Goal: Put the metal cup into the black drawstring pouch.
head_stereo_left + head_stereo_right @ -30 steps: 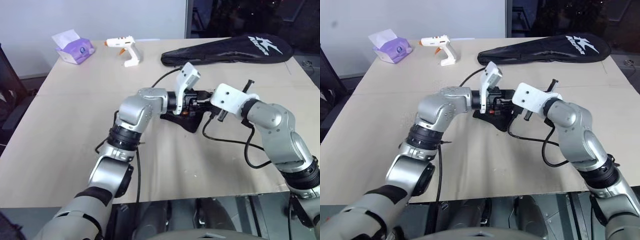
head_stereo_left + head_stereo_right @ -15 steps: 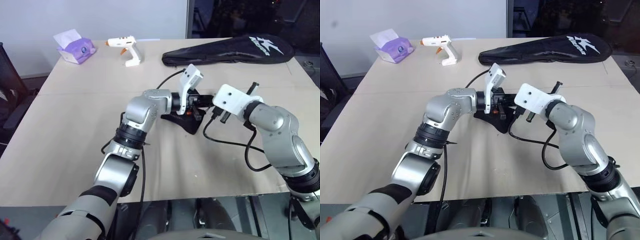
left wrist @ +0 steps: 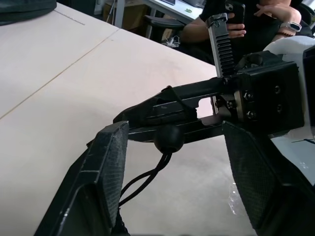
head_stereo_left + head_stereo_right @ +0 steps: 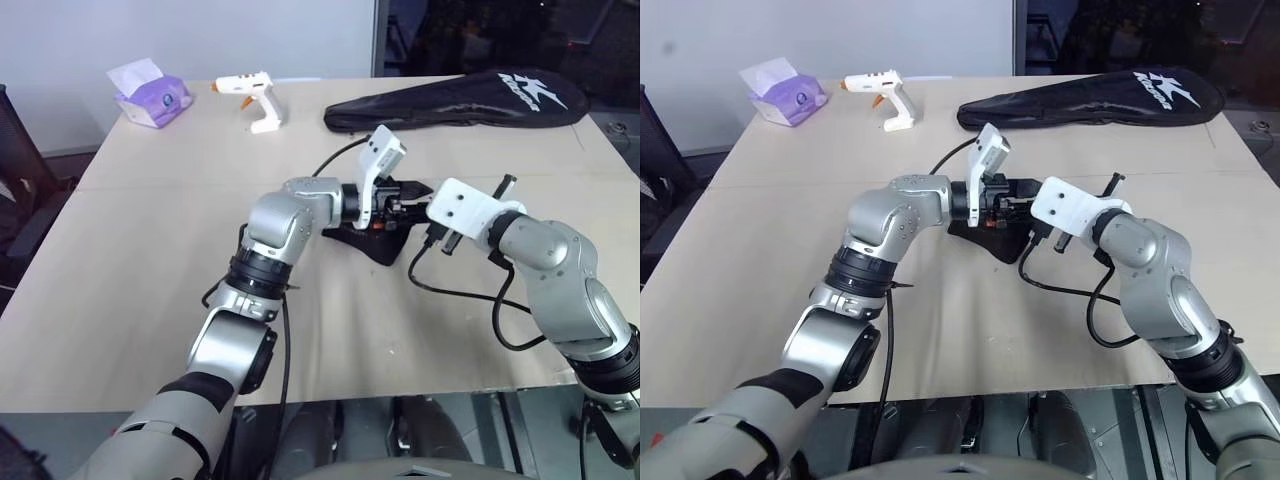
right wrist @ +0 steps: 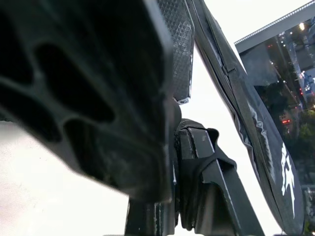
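The black drawstring pouch point(image 4: 366, 244) lies as a soft, dull, crumpled heap of fabric near the middle of the desk point(image 4: 140, 250), directly under the place where the two arms meet. Whether anything is inside it I cannot tell. In the left wrist view a round, smooth black bead point(image 3: 169, 138) sits against the underside of the right tool point(image 3: 129, 118), and thin black cords trail down from the bead.

The right tool has its two narrow black fingers pressed together. Whether the cord is pinched between them I cannot tell. The left tool point(image 4: 398, 203) stands wide apart, its broad pads point(image 3: 110, 162) covered in a fine woven grip texture. The right tool's fingers and the bead lie in the gap between those pads without touching either one.

The desk top is pale, matte board with a faint seam. At its far edge lies a long black racket bag point(image 4: 455, 100) with white lettering, well apart from the pouch. Farther left stands a white glue gun point(image 4: 250, 95) with an orange tip. Near the far left corner is a purple tissue box point(image 4: 150, 100) with a white sheet sticking up. A person point(image 3: 246, 24) in dark clothing sits beyond the desk
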Controlling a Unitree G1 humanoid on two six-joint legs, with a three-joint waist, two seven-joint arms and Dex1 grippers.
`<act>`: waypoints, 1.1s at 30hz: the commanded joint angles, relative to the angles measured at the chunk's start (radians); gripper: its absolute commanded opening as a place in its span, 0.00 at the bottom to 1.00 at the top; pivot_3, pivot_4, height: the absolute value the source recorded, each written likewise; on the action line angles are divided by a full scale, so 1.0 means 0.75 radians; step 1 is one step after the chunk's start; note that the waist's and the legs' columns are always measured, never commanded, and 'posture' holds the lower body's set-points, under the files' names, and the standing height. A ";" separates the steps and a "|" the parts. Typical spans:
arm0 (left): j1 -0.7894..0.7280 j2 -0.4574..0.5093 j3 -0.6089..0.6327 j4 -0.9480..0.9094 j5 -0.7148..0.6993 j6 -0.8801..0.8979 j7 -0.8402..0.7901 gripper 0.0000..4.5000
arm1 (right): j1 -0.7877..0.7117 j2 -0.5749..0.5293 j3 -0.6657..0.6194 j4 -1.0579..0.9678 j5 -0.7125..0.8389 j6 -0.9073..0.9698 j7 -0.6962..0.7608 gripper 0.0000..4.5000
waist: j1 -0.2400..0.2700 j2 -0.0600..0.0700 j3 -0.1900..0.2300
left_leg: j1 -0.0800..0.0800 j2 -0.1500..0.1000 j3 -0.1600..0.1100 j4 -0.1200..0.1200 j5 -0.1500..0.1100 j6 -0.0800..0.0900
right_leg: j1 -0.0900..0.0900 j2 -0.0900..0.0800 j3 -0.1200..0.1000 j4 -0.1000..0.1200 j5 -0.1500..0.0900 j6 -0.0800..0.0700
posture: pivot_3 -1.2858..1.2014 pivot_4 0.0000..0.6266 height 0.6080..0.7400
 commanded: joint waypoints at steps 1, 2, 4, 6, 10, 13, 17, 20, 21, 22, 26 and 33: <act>-0.001 -0.010 0.001 -0.046 -0.001 -0.025 -0.007 0.64 | -0.013 -0.005 -0.032 -0.055 0.004 -0.009 -0.005 0.00 | 0.000 0.000 0.000 | 0.000 0.000 0.000 0.000 0.000 0.000 | 0.000 0.000 0.000 0.000 0.000 0.000 | 0.52 0.24 1.00; -0.001 -0.013 0.001 -0.042 0.001 -0.029 -0.006 0.60 | -0.013 -0.005 -0.032 -0.056 0.005 -0.007 -0.005 0.00 | 0.000 0.000 0.000 | 0.000 0.000 0.000 0.000 0.000 0.000 | 0.000 0.000 0.000 0.000 0.000 0.000 | 0.52 0.24 1.00; -0.003 -0.019 0.003 -0.036 0.000 -0.030 -0.005 0.44 | -0.014 -0.004 -0.032 -0.057 0.007 -0.005 -0.006 0.00 | 0.000 0.000 0.000 | 0.000 0.000 0.000 0.000 0.000 0.000 | 0.000 0.000 0.000 0.000 0.000 0.000 | 0.52 0.24 1.00; -0.004 -0.022 0.003 -0.032 0.000 -0.031 -0.007 0.19 | -0.013 -0.002 -0.033 -0.059 0.009 -0.003 -0.006 0.00 | 0.000 0.000 0.000 | 0.000 0.000 0.000 0.000 0.000 0.000 | 0.000 0.000 0.000 0.000 0.000 0.000 | 0.52 0.24 1.00; 0.000 -0.020 -0.012 -0.016 0.017 -0.031 -0.005 0.02 | -0.010 0.000 -0.039 -0.063 0.016 0.004 -0.007 0.00 | 0.000 0.000 0.000 | 0.000 0.000 0.000 0.000 0.000 0.000 | 0.000 0.000 0.000 0.000 0.000 0.000 | 0.52 0.24 1.00; 0.026 0.010 -0.049 0.008 0.064 -0.042 -0.014 0.02 | 0.002 0.001 -0.080 -0.057 0.034 0.011 -0.019 0.00 | 0.000 0.000 0.000 | 0.000 0.000 0.000 0.000 0.000 0.000 | 0.000 0.000 0.000 0.000 0.000 0.000 | 0.52 0.24 1.00; 0.058 0.021 -0.030 0.000 0.069 -0.050 -0.004 0.02 | 0.018 -0.029 -0.152 -0.050 0.065 0.012 -0.017 0.00 | 0.001 0.000 0.000 | 0.000 0.000 0.000 0.000 0.000 0.000 | 0.000 0.000 0.000 0.000 0.000 0.000 | 0.52 0.24 1.00; 0.068 0.026 -0.012 -0.012 0.078 -0.091 0.000 0.07 | 0.025 -0.043 -0.171 -0.056 0.079 0.012 -0.012 0.00 | 0.003 0.000 0.000 | 0.000 0.000 0.000 0.000 0.000 0.000 | 0.000 0.000 0.000 0.000 0.000 0.000 | 0.52 0.24 1.00; 0.068 0.022 0.000 -0.018 0.079 -0.104 0.013 0.13 | 0.026 -0.045 -0.173 -0.060 0.084 0.015 -0.010 0.00 | 0.003 0.000 0.000 | 0.000 0.000 0.000 0.000 0.000 0.000 | 0.000 0.000 0.000 0.000 0.000 0.000 | 0.52 0.24 1.00; 0.066 0.017 0.007 -0.021 0.080 -0.111 0.022 0.20 | 0.027 -0.047 -0.174 -0.063 0.088 0.015 -0.010 0.00 | 0.003 0.000 0.000 | 0.000 0.000 0.000 0.000 0.000 0.000 | 0.000 0.000 0.000 0.000 0.000 0.000 | 0.52 0.24 1.00; 0.046 0.000 -0.009 -0.033 0.097 -0.138 0.037 0.50 | 0.023 -0.052 -0.168 -0.070 0.103 0.021 -0.010 0.00 | 0.002 0.000 0.000 | 0.000 0.000 0.000 0.000 0.000 0.000 | 0.000 0.000 0.000 0.000 0.000 0.000 | 0.52 0.24 1.00; 0.001 -0.052 -0.057 0.005 0.142 -0.193 0.019 0.50 | 0.006 -0.042 -0.135 -0.086 0.112 0.044 -0.013 0.00 | 0.003 0.000 0.000 | 0.000 0.000 0.000 0.000 0.000 0.000 | 0.000 0.000 0.000 0.000 0.000 0.000 | 0.52 0.24 1.00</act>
